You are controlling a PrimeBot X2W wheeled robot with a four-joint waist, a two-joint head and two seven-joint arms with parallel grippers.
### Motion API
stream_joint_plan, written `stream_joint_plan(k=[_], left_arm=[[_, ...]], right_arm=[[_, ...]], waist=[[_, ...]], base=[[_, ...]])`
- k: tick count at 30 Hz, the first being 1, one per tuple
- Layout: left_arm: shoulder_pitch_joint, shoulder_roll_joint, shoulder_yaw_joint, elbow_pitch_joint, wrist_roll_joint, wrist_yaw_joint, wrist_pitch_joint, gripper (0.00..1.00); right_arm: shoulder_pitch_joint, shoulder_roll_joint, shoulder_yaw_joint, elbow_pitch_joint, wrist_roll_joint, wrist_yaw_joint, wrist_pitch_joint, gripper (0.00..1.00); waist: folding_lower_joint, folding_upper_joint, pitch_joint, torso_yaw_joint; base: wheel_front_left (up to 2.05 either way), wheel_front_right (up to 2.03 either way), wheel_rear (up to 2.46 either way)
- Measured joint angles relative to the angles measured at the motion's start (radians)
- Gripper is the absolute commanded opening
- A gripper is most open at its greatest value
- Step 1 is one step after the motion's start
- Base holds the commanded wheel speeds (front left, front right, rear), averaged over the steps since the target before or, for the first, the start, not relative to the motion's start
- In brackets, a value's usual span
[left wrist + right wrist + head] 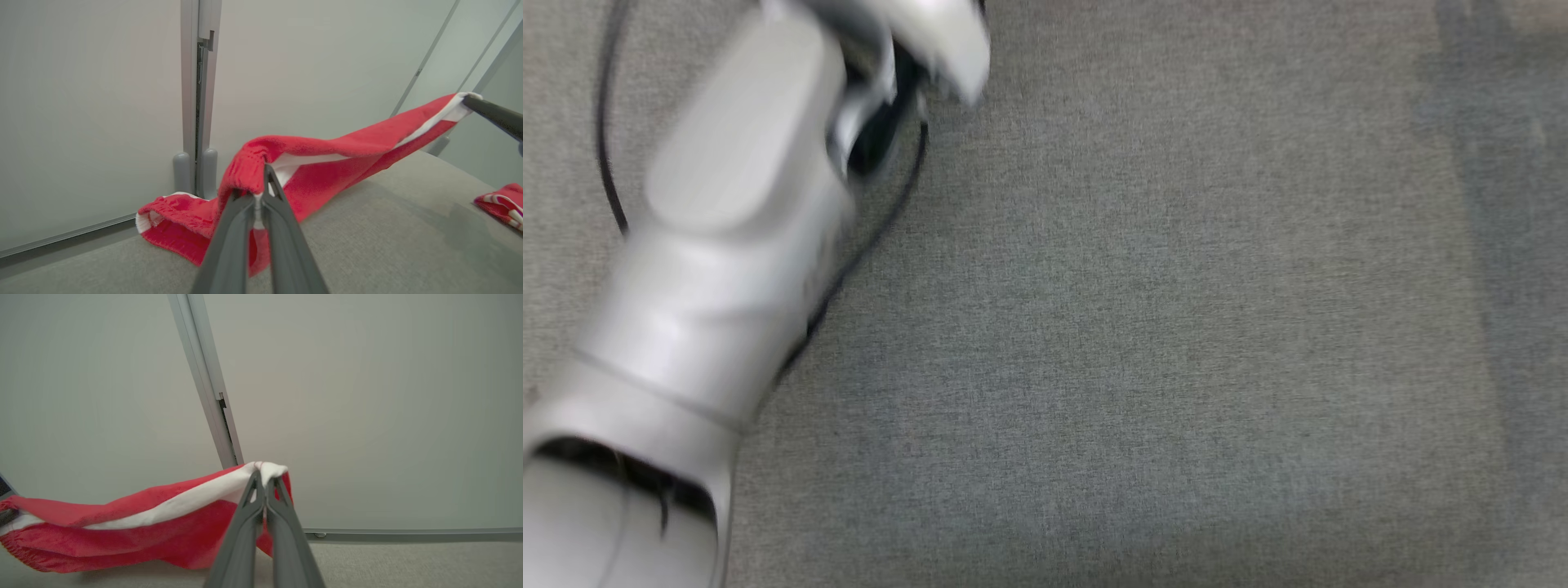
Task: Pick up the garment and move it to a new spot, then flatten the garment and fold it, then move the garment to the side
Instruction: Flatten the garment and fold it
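Note:
The garment (327, 163) is red terry cloth with a white stripe and an elastic edge. It is lifted and stretched between both grippers above the grey surface, one part drooping onto the surface by the wall. My left gripper (257, 192) is shut on its gathered elastic edge. The right gripper (470, 100) holds the far white corner at the upper right of the left wrist view. In the right wrist view the right gripper (264, 479) is shut on the white corner of the garment (135, 522). The head view has my pale left forearm (727, 245), blurred.
Pale wall panels with a grey vertical post (198, 102) stand just behind the garment. Grey fabric surface (1176, 327) spreads wide in the head view. Another red and white striped cloth (502, 204) lies at the right edge of the left wrist view. A black cable (882, 220) loops beside the forearm.

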Motion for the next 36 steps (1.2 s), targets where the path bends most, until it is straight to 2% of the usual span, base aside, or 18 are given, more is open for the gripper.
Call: stream_joint_plan(k=[4, 8, 10, 11, 18, 22, 25, 28, 36], left_arm=[[0.2, 0.064, -0.098, -0.082, -0.091, 0.0, -0.046, 0.0], [0.412, 0.141, -0.115, -0.171, -0.123, 0.0, -0.091, 0.0], [0.581, 0.16, -0.122, -0.206, -0.143, 0.0, -0.093, 0.0], [0.711, 0.175, -0.113, -0.252, -0.153, 0.011, -0.099, 0.0], [1.195, 0.187, -0.064, -0.452, -0.184, 0.115, -0.099, 0.0], [1.419, 0.178, -0.033, -0.598, -0.211, 0.16, -0.098, 0.0], [1.477, 0.169, -0.003, -0.69, -0.229, 0.166, -0.098, 0.0], [1.479, 0.183, -0.004, -0.729, -0.221, 0.175, -0.087, 0.0], [1.319, 0.188, 0.029, -0.783, -0.213, 0.192, -0.019, 0.0]], right_arm=[[0.261, -0.024, -0.058, -0.124, 0.002, 0.0, -0.003, 0.0], [0.537, -0.006, -0.131, -0.214, -0.059, 0.0, -0.004, 0.0], [0.696, 0.015, -0.117, -0.24, -0.08, 0.0, -0.004, 0.0], [0.827, 0.015, -0.104, -0.257, -0.104, 0.0, -0.004, 0.0], [1.193, 0.027, -0.094, -0.32, -0.175, 0.0, -0.004, 0.0], [1.381, 0.033, -0.148, -0.366, -0.176, 0.0, -0.004, 0.0], [1.429, 0.041, -0.188, -0.403, -0.176, 0.0, 0.0, 0.0], [1.402, 0.038, -0.198, -0.428, -0.179, 0.0, 0.028, 0.0], [1.071, -0.011, -0.121, -0.421, -0.183, 0.0, 0.093, 0.0]], waist=[[0.0, 0.0, -0.055, 0.003], [0.0, 0.0, -0.126, 0.001], [-0.0001, 0.0, -0.179, -0.001], [0.0, 0.0, -0.24, -0.004], [0.0, 0.0, -0.455, -0.013], [-0.0001, 0.0, -0.567, -0.017], [-0.0001, 0.0, -0.621, -0.014], [-0.0001, 0.0, -0.636, 0.001], [-0.0001, 0.0, -0.548, 0.036]], base=[[0.0, 0.0, 0.0], [0.0, 0.0, 0.0], [0.0, 0.0, 0.0], [0.0, 0.0, 0.0], [0.0, 0.0, 0.0], [0.0, 0.0, 0.0], [0.0, 0.0, 0.0], [0.0, 0.0, 0.0], [0.0, 0.0, 0.0]])
